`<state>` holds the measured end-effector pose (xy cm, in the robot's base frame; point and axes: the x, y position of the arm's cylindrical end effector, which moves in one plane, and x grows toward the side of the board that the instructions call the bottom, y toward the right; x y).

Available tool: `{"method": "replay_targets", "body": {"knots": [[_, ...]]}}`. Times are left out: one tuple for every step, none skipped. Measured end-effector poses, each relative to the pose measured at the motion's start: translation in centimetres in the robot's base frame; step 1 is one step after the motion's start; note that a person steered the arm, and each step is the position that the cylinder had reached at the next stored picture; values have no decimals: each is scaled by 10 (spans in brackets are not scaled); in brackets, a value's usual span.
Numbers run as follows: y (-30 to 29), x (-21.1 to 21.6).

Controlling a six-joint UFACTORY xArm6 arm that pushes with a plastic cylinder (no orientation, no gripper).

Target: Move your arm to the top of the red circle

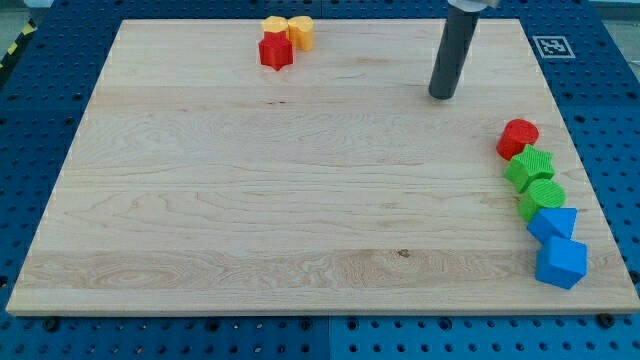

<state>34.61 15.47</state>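
Note:
The red circle [518, 137] sits near the board's right edge, at the head of a column of blocks. My tip [441, 96] touches the board up and to the left of it, about a block's width and a half away, with bare wood between. The dark rod rises from the tip out of the view's top.
Below the red circle lie a green star-like block [529, 167], a green circle [541, 199], a blue triangle-like block [553, 222] and a blue cube [561, 262]. At the top centre-left sit a red star [275, 52], a yellow block [274, 25] and a yellow-orange block [301, 32]. The wooden board [250, 200] lies on a blue pegboard.

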Motion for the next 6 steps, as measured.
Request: {"method": "replay_targets", "body": {"knots": [[39,0],[74,0],[76,0],[78,0],[79,0],[79,0]]}}
